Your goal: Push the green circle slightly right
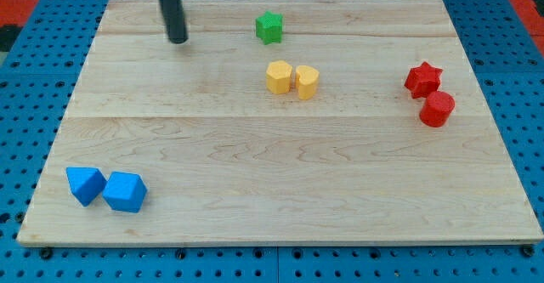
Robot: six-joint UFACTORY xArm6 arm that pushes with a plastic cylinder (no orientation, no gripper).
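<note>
The only green block in view is a green star [269, 27] near the view's top, a little right of the middle. I see no green circle. My tip [177, 40] rests on the board at the view's upper left, well to the left of the green star and apart from every block.
Two yellow blocks [279, 76] [307, 82] sit side by side below the green star. A red star [422, 78] and a red cylinder [437, 109] are at the right. Two blue blocks [85, 184] [126, 191] are at the lower left. The wooden board [272, 223] lies on a blue pegboard.
</note>
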